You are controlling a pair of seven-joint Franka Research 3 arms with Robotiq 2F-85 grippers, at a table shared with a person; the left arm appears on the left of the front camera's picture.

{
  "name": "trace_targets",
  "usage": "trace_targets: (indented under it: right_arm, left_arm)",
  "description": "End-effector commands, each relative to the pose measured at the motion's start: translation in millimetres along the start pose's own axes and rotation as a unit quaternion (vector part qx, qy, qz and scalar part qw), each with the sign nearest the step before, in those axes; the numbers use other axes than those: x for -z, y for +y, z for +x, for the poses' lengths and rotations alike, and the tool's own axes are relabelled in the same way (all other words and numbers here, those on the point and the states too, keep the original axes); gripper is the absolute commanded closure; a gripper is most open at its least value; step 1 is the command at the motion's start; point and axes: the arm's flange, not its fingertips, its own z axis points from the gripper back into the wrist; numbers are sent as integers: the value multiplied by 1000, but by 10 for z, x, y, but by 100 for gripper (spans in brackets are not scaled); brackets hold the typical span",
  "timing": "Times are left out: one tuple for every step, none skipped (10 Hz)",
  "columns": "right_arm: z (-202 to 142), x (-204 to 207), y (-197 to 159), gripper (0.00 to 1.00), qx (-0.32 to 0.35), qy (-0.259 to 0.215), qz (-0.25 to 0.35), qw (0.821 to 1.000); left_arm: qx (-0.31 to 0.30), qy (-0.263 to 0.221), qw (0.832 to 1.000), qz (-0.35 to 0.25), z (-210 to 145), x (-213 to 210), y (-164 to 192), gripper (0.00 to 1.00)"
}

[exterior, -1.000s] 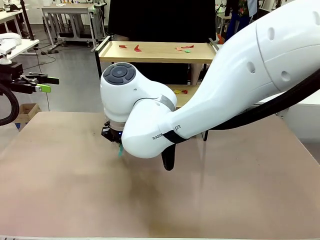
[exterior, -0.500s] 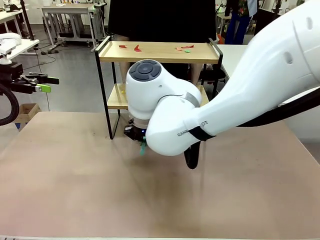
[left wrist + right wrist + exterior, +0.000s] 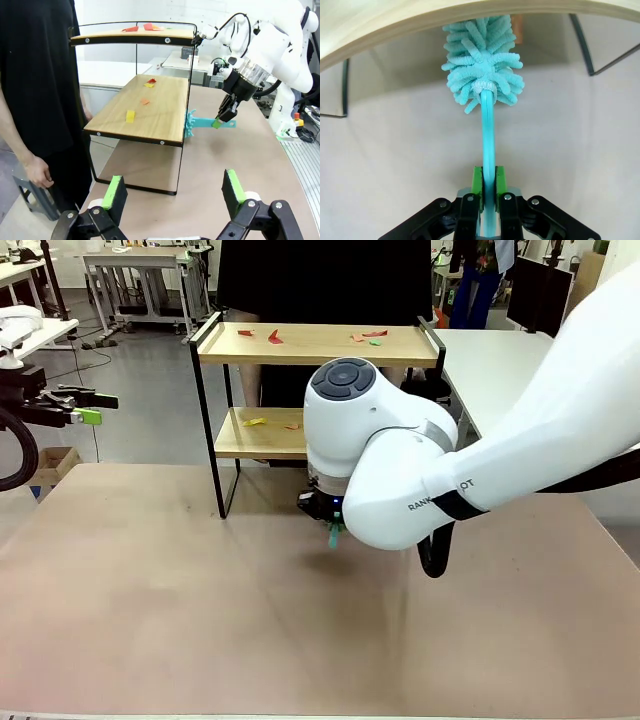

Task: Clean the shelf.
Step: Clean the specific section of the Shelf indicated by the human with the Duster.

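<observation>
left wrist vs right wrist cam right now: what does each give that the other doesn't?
Left wrist view: coloured scraps on both shelf boards, the person's hand, the open left tool. Right wrist view: the right tool, its green pads clamped on the handle of the duster, close up. Both: the teal duster with its head at the shelf's lower board, and the table.

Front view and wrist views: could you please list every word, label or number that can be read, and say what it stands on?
"RANK" then "OT": black print on the white right arm, with a black band hiding the letters between them.
The shelf and the teal duster bear no print that I can see.
</observation>
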Motion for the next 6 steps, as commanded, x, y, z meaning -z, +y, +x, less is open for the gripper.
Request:
trace_targets:
  right_arm:
    - [1,-29,-220,87,-12,1,-25,1000]
    - [28,-32,-331,87,-15,0,-41,999]
    - [43,-31,-424,87,-19,0,-55,998]
    - [57,-27,-515,87,-24,2,-67,997]
    - [83,-29,-627,87,-22,5,-84,996]
    - [127,-29,-743,87,-11,7,-100,995]
  left_arm:
    - [4,0,1000,1,27,1,-12,0]
    - [4,0,1000,1,27,1,-12,0]
    - [4,0,1000,1,27,1,-12,0]
    - [4,0,1000,1,27,1,-12,0]
    - [4,0,1000,1,27,1,-12,0]
    - [4,0,1000,1,27,1,-12,0]
